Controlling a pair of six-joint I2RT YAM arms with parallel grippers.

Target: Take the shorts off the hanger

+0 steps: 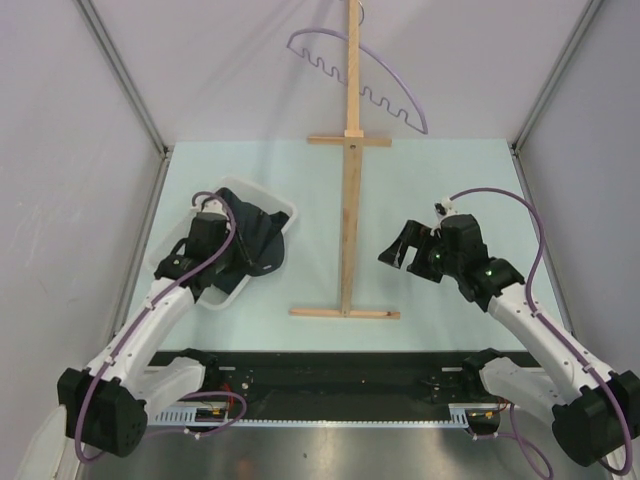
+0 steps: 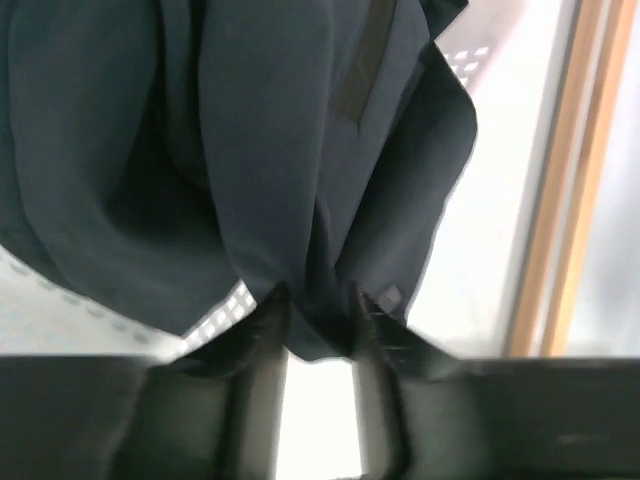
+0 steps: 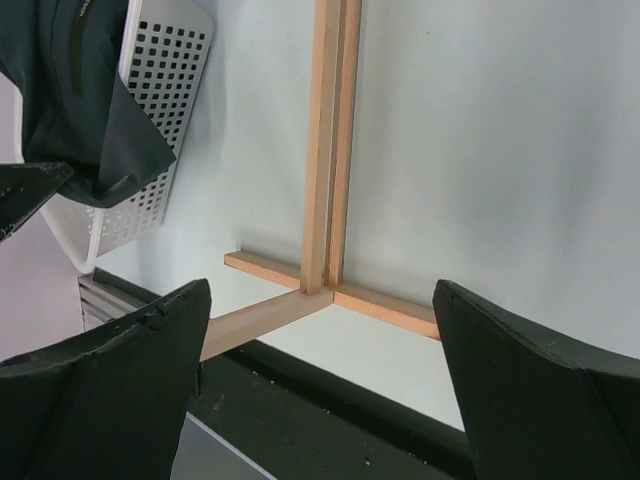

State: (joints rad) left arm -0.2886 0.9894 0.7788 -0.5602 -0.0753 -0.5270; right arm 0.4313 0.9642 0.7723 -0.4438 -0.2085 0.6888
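Note:
The lilac wire hanger (image 1: 362, 72) hangs bare on the top of the wooden stand at the back. The black shorts (image 1: 258, 238) lie crumpled in the white basket (image 1: 285, 210) at the left. My left gripper (image 1: 222, 235) is above the basket. In the left wrist view its fingertips (image 2: 318, 300) pinch a fold of the shorts (image 2: 270, 150). My right gripper (image 1: 398, 250) hovers right of the stand, wide open and empty (image 3: 320, 295). The right wrist view also shows the shorts (image 3: 80, 90) draped over the basket (image 3: 165, 90).
The wooden T-shaped stand (image 1: 352, 200) runs down the middle of the table between the two arms; its base cross sits near the front edge (image 3: 325, 290). It also shows at the right of the left wrist view (image 2: 565, 200). Grey walls enclose the table.

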